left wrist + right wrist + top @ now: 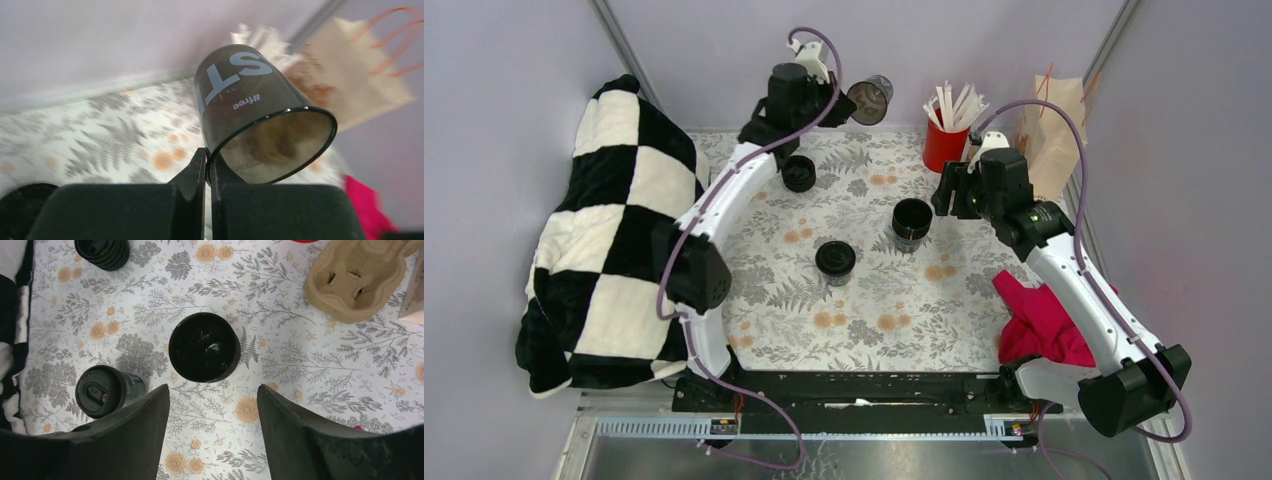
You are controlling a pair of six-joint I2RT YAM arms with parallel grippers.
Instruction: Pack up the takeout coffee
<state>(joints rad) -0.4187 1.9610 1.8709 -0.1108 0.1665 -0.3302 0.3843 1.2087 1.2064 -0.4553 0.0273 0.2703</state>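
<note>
The takeout coffee (835, 260), a small black cup with a round black lid, stands upright mid-table; it also shows in the right wrist view (102, 390). My left gripper (845, 101) is raised at the back of the table, shut on the rim of a lidless black cup (870, 98) that is held tilted with its mouth toward the camera. In the left wrist view the fingers (198, 167) pinch that cup's wall (240, 95). My right gripper (948, 196) is open and empty above a second lidless black cup (911, 222), which lies just ahead of its fingertips (204, 346).
A stack of black lids (799, 172) sits at the back left. A red cup of white sticks (944, 140) and a paper bag (1054, 130) stand at the back right. The brown pulp carrier (357, 277) lies near the bag. A red cloth (1039, 320) and a checkered blanket (609, 250) flank the table.
</note>
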